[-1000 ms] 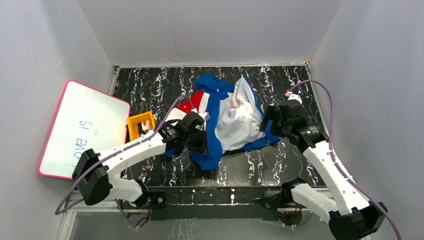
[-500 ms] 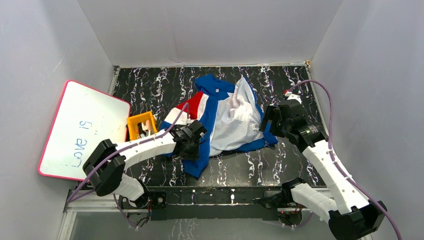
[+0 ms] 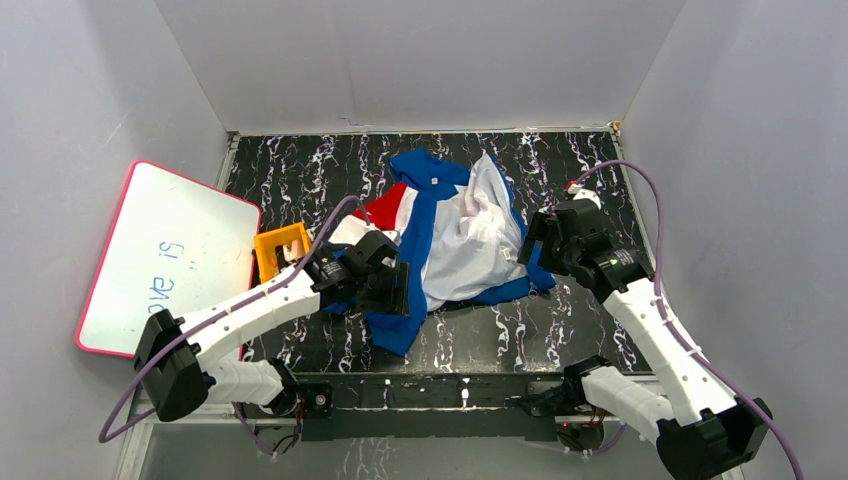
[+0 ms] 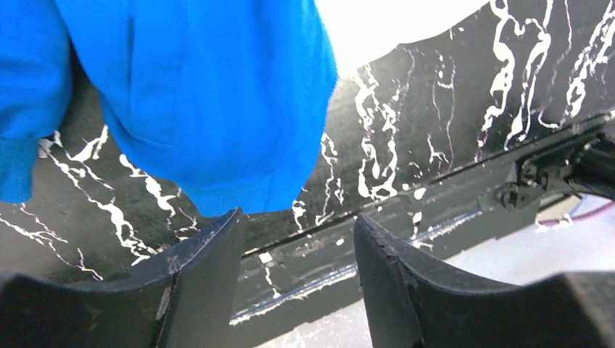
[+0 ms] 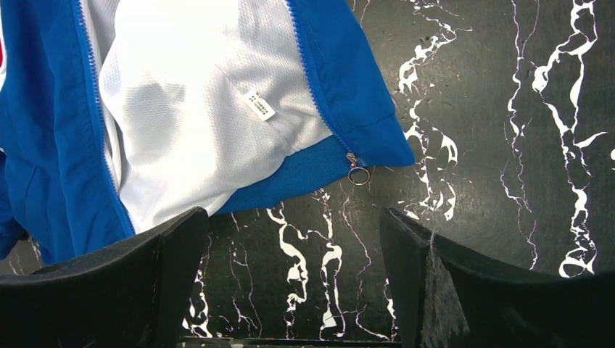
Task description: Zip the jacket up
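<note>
Left end effector (image 3: 392, 285): positioned over the near-left blue hem of the jacket. The jaws are seen part open in the wrist view, with nothing between them and blue fabric lying just beyond the tips.
Right end effector (image 3: 533, 245): poised at the jacket's right edge. The jaws are spread wide and nothing is gripped.
Jacket (image 3: 455, 225): found crumpled and unzipped at mid table (image 3: 560, 320). The white lining is turned up with blue borders around it, and red and white stripes are exposed at the left.
Zipper: a ring pull (image 5: 357, 174) is noted at the bottom of one front edge, resting on the table. Blue zipper teeth (image 5: 310, 76) run up that edge.
Handling (judged): the fabric is light, limp and thin. It is expected to bunch and slide on the smooth table and is not considered fragile.
Hold points (judged): the hem corner beside the ring pull is suited to anchoring. The pull itself is small, so a fine pinch would be required.
Surroundings: a whiteboard (image 3: 170, 250) is propped at the left wall. An orange container (image 3: 280, 250) sits just beside the left arm. A purple cable (image 3: 640, 185) is looped above the right arm.
Obstructions (judged): the two front edges lie well apart and the left panel is folded over, so alignment is needed first.
</note>
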